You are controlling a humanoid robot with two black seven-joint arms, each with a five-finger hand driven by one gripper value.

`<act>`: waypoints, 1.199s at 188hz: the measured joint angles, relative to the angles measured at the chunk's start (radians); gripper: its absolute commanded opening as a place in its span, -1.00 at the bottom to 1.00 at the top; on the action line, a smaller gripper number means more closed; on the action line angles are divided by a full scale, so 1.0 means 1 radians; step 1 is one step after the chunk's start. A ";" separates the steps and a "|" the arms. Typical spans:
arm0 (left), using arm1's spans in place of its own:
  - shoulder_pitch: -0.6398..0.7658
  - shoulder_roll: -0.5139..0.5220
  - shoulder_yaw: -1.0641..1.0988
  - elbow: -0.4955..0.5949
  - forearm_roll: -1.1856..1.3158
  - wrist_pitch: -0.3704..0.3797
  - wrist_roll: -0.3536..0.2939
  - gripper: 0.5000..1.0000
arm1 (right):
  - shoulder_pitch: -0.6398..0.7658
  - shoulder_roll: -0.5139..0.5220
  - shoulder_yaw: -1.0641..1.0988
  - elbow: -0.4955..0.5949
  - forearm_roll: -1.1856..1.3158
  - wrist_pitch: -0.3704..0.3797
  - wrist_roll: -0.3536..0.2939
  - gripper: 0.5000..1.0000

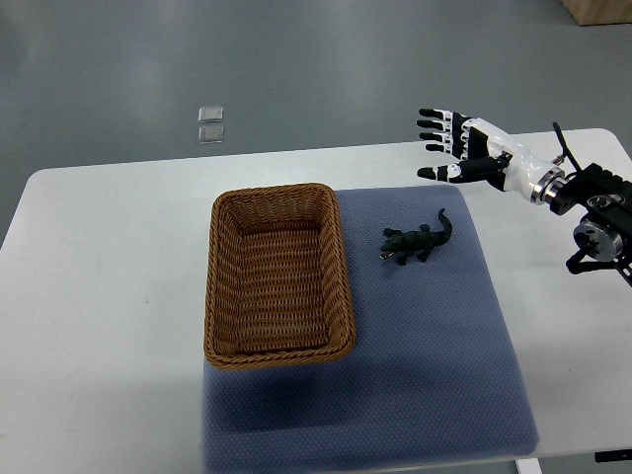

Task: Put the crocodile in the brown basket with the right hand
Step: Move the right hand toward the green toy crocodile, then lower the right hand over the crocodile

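Note:
A small dark green toy crocodile [418,242] lies on the blue mat [434,346], just right of the brown wicker basket [278,357]. The basket holds nothing that I can see. My right hand [446,144] hovers above the table's far edge, up and to the right of the crocodile, with its fingers spread and pointing left, holding nothing. Its arm comes in from the right edge. The left arm does not show.
The white table [99,296] carries the mat and basket. Two small clear squares [210,123] lie on the grey floor beyond the table. A wooden box corner [597,10] shows at the top right.

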 measured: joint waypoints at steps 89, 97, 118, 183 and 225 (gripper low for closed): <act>0.000 0.000 0.000 0.000 0.000 0.000 0.000 1.00 | 0.209 -0.123 -0.345 0.080 -0.453 -0.032 0.172 0.69; 0.000 0.000 0.000 0.000 0.000 0.000 0.000 1.00 | 0.217 -0.122 -0.378 0.082 -0.494 -0.055 0.193 0.69; 0.000 0.000 0.000 0.000 0.000 0.000 0.000 1.00 | 0.244 -0.119 -0.475 0.083 -0.576 -0.125 0.213 0.69; 0.000 0.000 0.000 0.000 0.000 0.000 0.000 1.00 | 0.311 -0.115 -0.663 0.084 -0.724 -0.343 0.216 0.69; 0.000 0.000 0.000 0.000 0.000 0.000 0.000 1.00 | 0.329 -0.099 -0.692 0.121 -0.793 -0.417 0.216 0.69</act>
